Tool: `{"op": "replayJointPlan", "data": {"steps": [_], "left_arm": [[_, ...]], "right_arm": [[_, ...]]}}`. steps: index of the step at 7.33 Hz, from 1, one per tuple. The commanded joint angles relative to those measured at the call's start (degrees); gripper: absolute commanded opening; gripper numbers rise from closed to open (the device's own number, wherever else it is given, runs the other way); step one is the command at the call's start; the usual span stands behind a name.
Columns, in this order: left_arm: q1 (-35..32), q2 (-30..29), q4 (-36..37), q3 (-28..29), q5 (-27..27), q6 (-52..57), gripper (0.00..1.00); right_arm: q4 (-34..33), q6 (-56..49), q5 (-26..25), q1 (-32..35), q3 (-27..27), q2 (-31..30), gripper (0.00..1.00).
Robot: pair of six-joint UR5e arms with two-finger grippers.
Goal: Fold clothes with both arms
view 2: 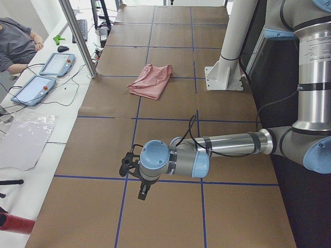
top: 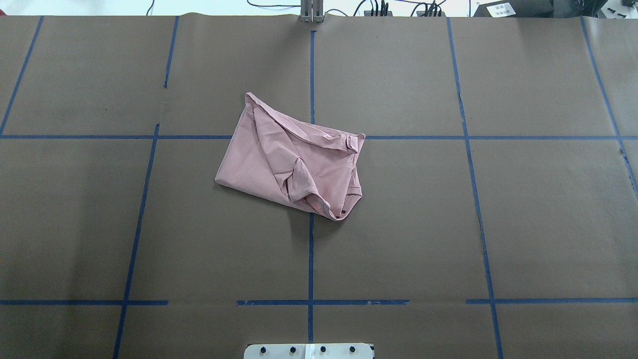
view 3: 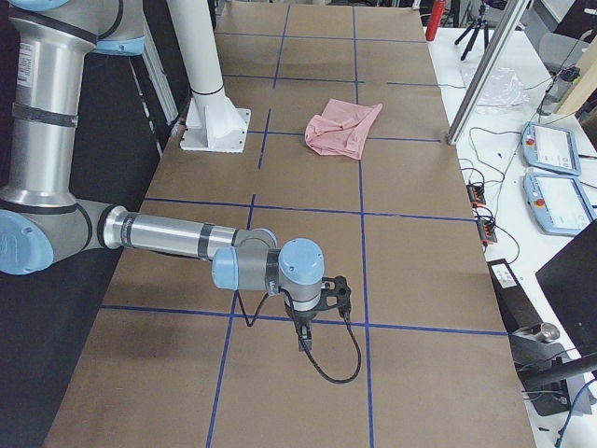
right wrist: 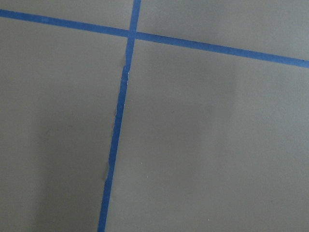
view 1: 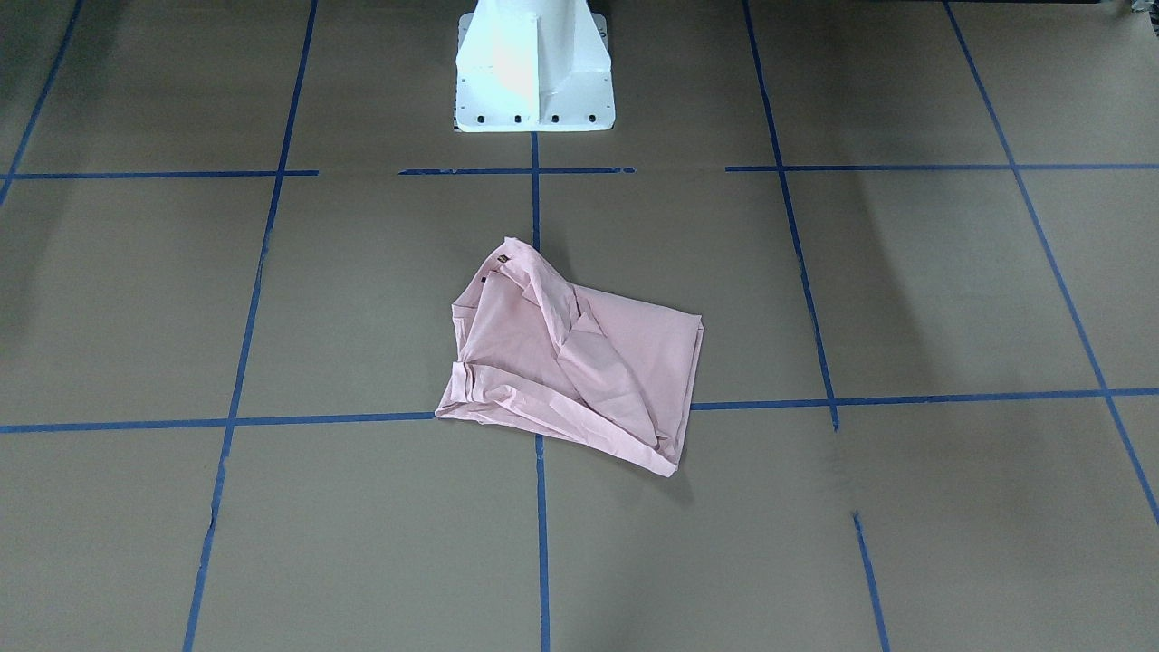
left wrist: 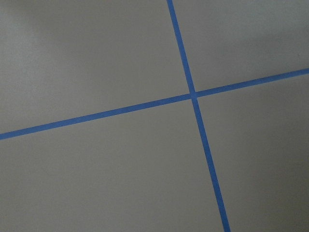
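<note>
The pale pink T-shirt lies folded into a rumpled packet at the middle of the table, plain side up, with a small dark tag at one corner. It also shows in the overhead view and both side views. Neither arm is over it. My left gripper hangs well above the table's left end, far from the shirt. My right gripper hangs over the right end. Both show only in side views, so I cannot tell whether they are open or shut. The wrist views show only bare paper.
Brown paper with a blue tape grid covers the table. The white pedestal base stands at the robot's side of the table. Tablets and cables lie on a side bench, where a person sits.
</note>
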Motion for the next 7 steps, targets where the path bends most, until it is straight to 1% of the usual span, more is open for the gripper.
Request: {"op": "replayJointPlan", "data": {"steps": [1,3,5,7], "left_arm": [[-0.02,-0.13,-1.19,-0.38,-0.16,0.07,1.0],[0.24,0.39,-4.43,-0.12,-0.43,-0.02,1.0],[3.29,0.04,-3.04,0.14,0.27,-1.16,1.0],[5.85,-0.4,-2.77,-0.3,0.19,-7.73,1.0]], "right_arm": [[0.11,-0.72,-0.16,0.14,0.33,-0.87,1.0],[0.11,0.15,0.71,0.06,0.5,-0.27,1.0],[0.02,0.25,0.71,0.06,0.5,-0.35,1.0],[0.11,0.25,0.36,0.06,0.5,-0.36,1.0]]}}
